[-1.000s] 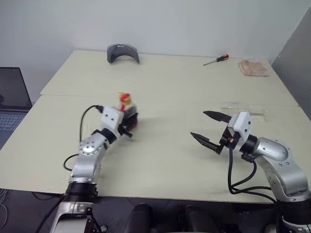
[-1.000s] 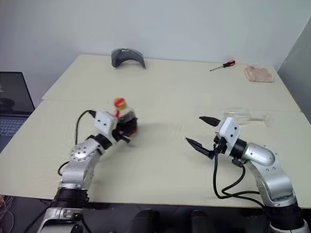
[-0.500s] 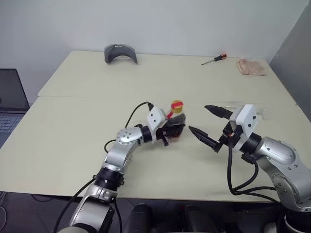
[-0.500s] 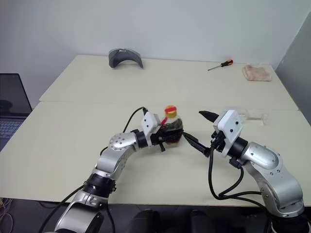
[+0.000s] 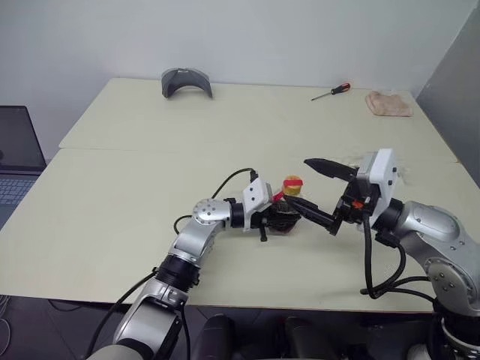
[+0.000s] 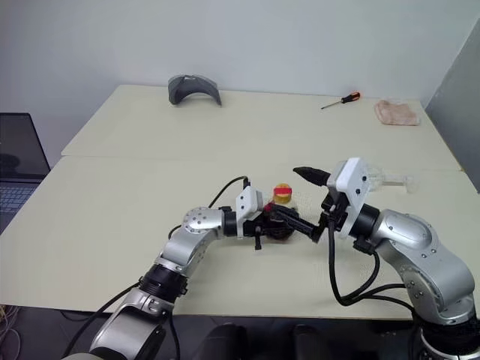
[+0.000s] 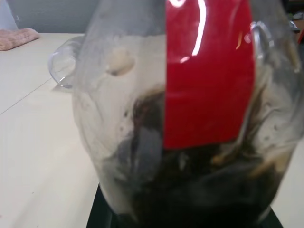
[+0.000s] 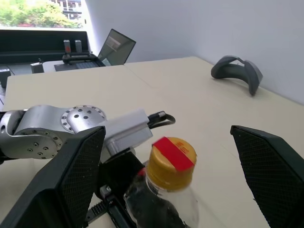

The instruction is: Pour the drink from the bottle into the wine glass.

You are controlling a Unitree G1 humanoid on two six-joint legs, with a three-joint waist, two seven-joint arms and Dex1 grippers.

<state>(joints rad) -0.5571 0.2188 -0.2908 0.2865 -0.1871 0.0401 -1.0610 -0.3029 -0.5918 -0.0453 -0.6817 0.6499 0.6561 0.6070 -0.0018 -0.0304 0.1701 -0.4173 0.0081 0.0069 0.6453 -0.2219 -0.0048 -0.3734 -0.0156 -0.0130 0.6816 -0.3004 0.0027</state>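
On the table (image 5: 112,195), bottle (image 5: 288,210) sits between right claw's (image 5: 304,184) fingers.

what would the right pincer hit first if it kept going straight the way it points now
Probably the yellow cap of the small clear plastic bottle of dark drink, which stands upright between the open right pincer's black fingers, held lower down by the left pincer.
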